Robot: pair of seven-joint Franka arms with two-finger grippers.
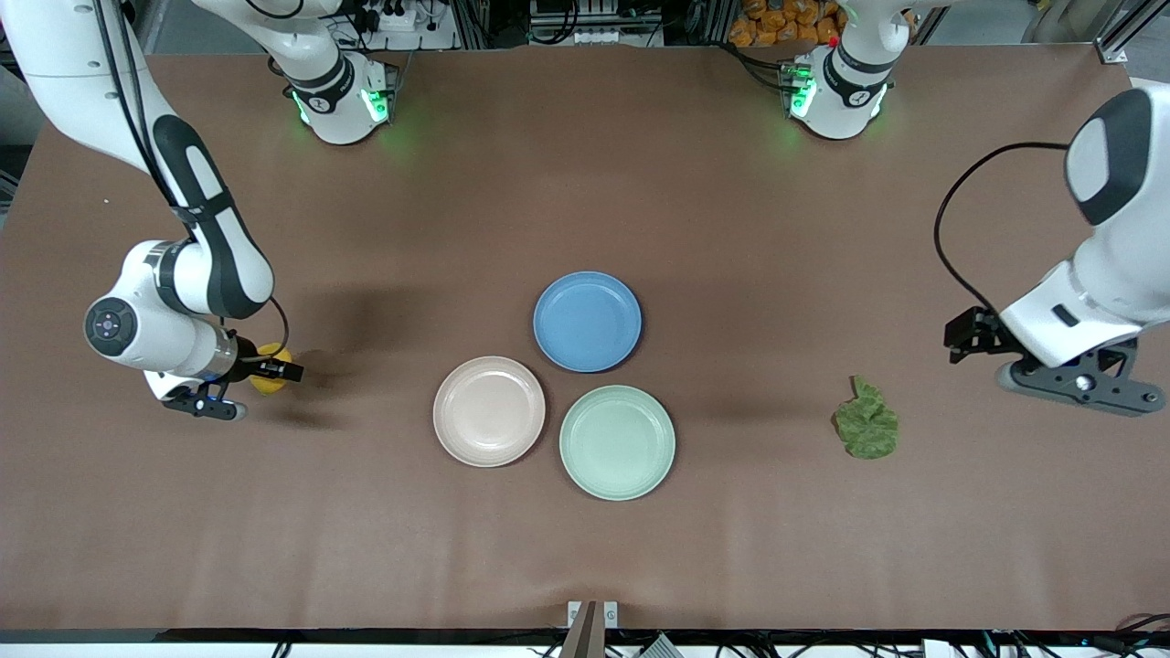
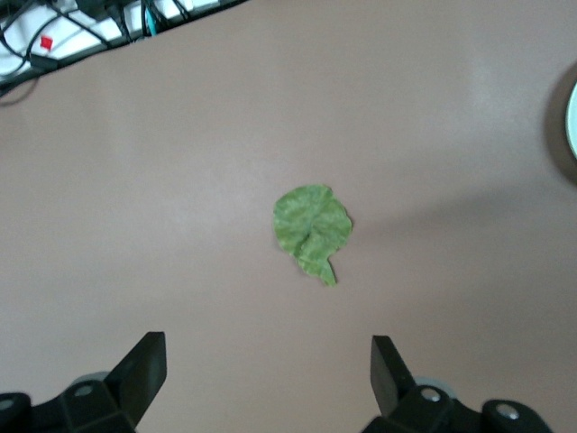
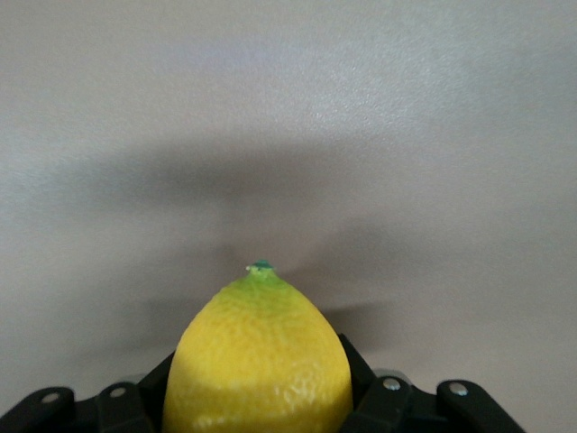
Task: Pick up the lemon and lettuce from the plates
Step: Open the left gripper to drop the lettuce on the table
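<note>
front view: the beige plate [image 1: 489,411] and mint plate [image 1: 617,442] sit bare; the lettuce [image 1: 866,420] lies on the table toward the left arm's end, below the left gripper [image 1: 958,340].

left wrist view: jaws apart above the lettuce [image 2: 311,230]; it looks soft and light, best pinched mid-leaf.

right wrist view: the right gripper [image 3: 257,406] is clamped on the lemon [image 3: 259,356], firm and probably slippery.

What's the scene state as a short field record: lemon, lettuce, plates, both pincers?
lemon: held in the right pincer, over bare table toward the right arm's end
lettuce: lying on the table toward the left arm's end, not on a plate
left pincer: open, above the lettuce
beige-pink plate: empty
mint green plate: empty
blue plate: empty
</note>
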